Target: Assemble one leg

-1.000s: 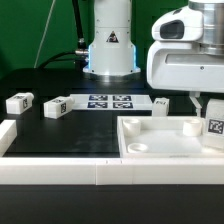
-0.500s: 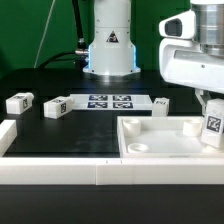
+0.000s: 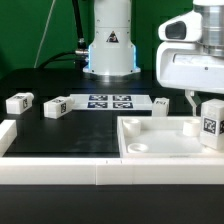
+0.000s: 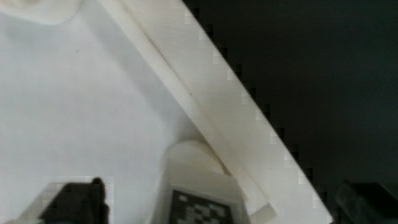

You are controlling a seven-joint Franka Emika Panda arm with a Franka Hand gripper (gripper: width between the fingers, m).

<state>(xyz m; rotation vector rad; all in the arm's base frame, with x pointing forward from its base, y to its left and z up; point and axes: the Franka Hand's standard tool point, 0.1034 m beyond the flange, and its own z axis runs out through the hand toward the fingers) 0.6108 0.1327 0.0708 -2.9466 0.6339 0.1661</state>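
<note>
End effector (image 3: 209,118) open beside leg (image 3: 211,124) (tagged), above tray's (image 3: 150,146) right edge, table (image 3: 60,135) open leftward

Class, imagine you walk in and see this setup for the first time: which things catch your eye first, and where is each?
The big white gripper at the exterior view's right is open beside a tagged leg over the large white tray-like piece. Behind, the arm's white base stands centre, the marker board before it. Two loose legs lie at the exterior view's left.

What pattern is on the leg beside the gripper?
A black-and-white square tag on the white leg, clearest in the exterior view.
</note>
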